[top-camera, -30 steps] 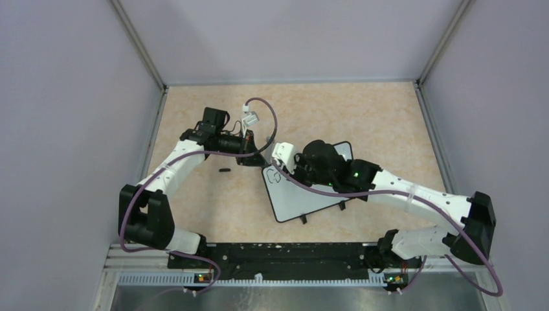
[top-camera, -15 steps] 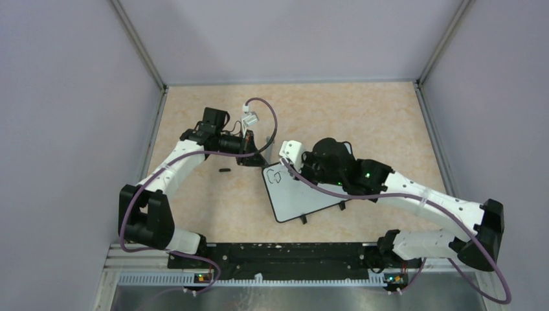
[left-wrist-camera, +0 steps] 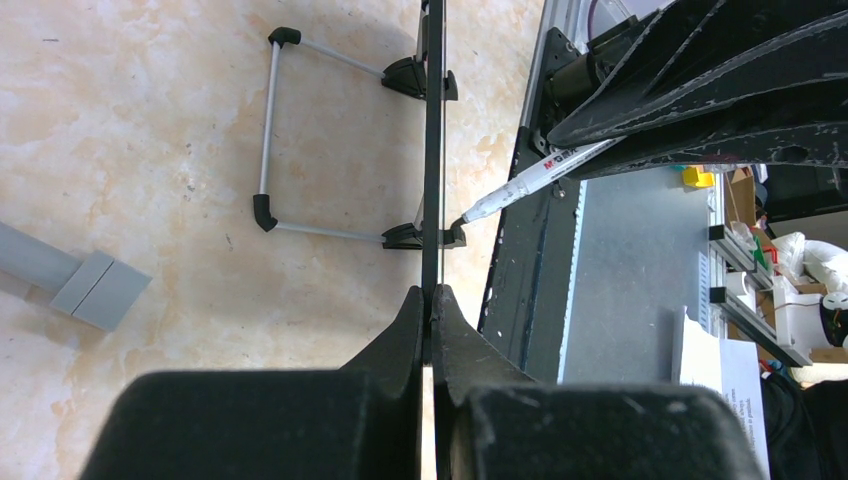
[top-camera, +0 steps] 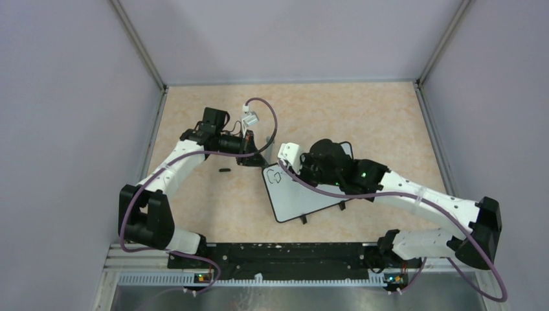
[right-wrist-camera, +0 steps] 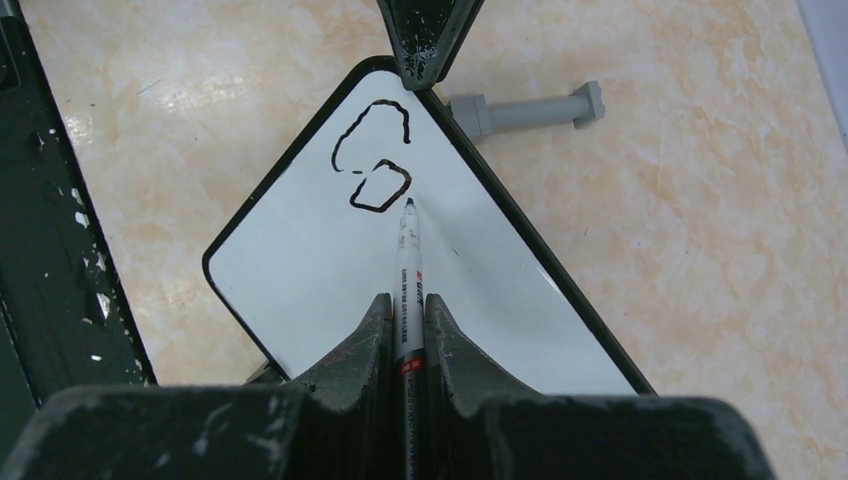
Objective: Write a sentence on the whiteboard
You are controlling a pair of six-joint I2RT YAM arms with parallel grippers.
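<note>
Clamping a marker (right-wrist-camera: 407, 262), right gripper (right-wrist-camera: 405, 312) sets its tip on the whiteboard (right-wrist-camera: 300, 300) beside the sentence (right-wrist-camera: 372, 150), two letters so far; left gripper (left-wrist-camera: 432, 305) pinches the board's rim, mid-table (top-camera: 362, 123).

Beige table (top-camera: 369, 123): whiteboard (top-camera: 299, 198), small black piece (top-camera: 224, 170)

The right arm (top-camera: 401, 191) covers the far part of the whiteboard (top-camera: 299, 198).
</note>
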